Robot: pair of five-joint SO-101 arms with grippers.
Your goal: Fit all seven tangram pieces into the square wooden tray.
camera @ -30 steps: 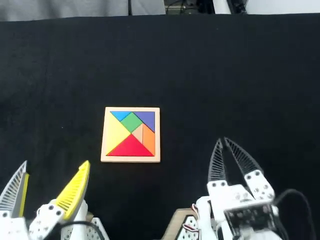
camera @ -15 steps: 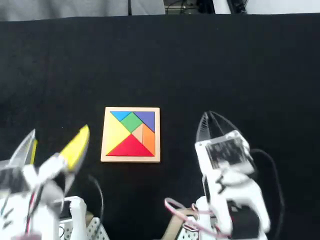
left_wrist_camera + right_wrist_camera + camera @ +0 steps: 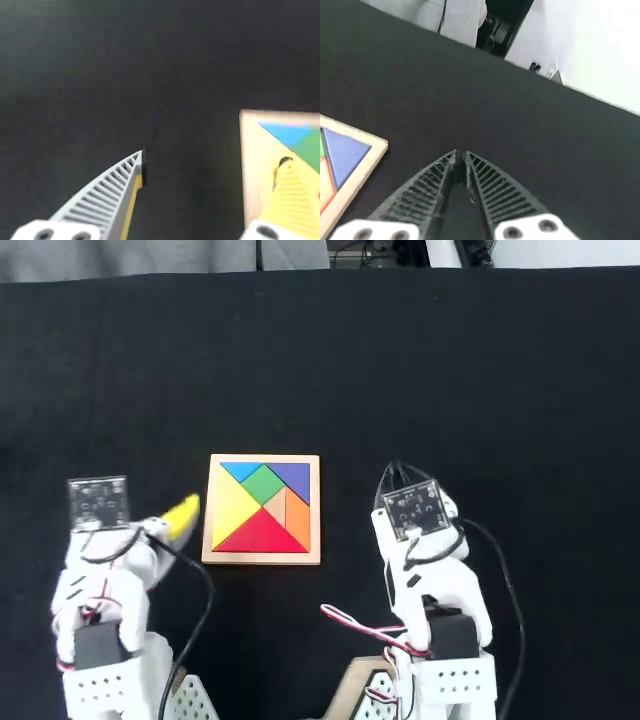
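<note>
- Left gripper [image 3: 212,160]: fingers spread wide, nothing held, just beside tray's left edge.
- Square wooden tray [image 3: 262,559]: mid-table on black cloth [image 3: 480,370], between both arms. All seven tangram pieces [image 3: 262,508] lie inside, no gap seen.
- Right gripper [image 3: 400,470]: fingers pressed together, empty, near tray's right edge, not touching.
- Judgement: fitting looks finished. Draw arms away from tray; left one is likeliest to nudge rim.

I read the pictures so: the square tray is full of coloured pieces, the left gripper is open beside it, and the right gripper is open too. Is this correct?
Not quite. The right gripper is shut, its fingertips together, as the right wrist view shows. The rest holds: the tray is full and the left gripper is open beside it.
</note>
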